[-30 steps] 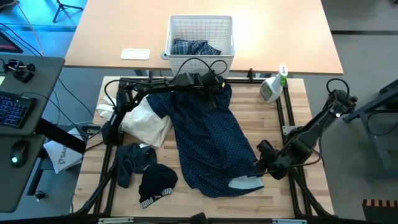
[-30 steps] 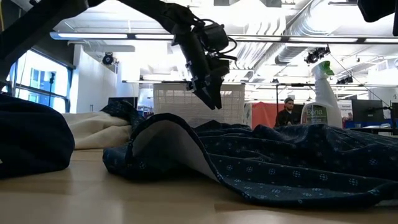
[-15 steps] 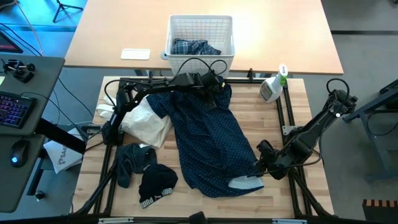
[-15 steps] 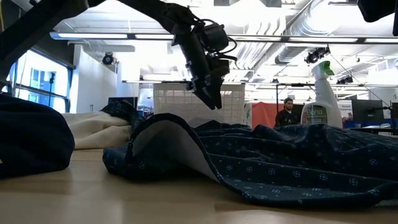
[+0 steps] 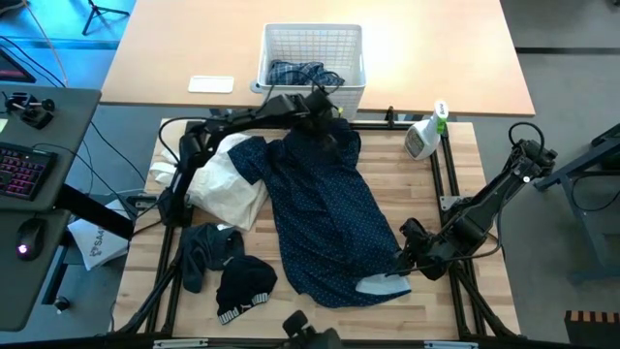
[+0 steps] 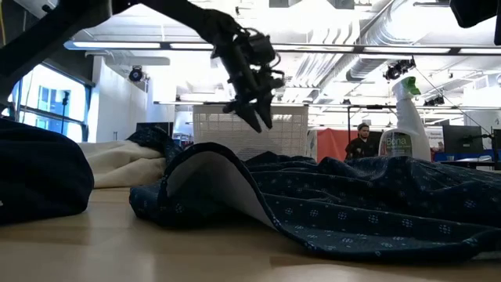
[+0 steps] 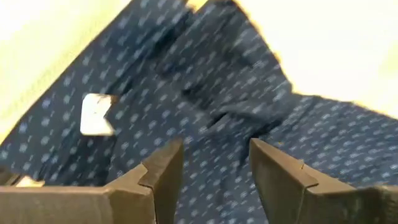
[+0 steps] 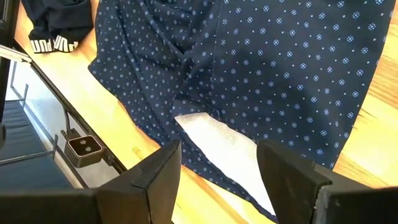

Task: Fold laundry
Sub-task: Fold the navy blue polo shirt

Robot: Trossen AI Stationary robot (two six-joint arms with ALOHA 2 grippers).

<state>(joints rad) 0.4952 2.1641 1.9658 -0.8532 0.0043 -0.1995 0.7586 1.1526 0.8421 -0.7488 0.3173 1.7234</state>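
Wooden table (image 5: 489, 184) bears navy shirt (image 5: 325, 218), spray bottle (image 5: 424, 138).

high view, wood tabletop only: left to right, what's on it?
cream cloth → navy dotted shirt with the left gripper open over its far end → right gripper, open by the shirt's near hem → spray bottle at the far right edge.

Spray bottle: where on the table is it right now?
In the high view the spray bottle stands at the table's far right corner, right of the white basket and beyond the spread navy dotted shirt.
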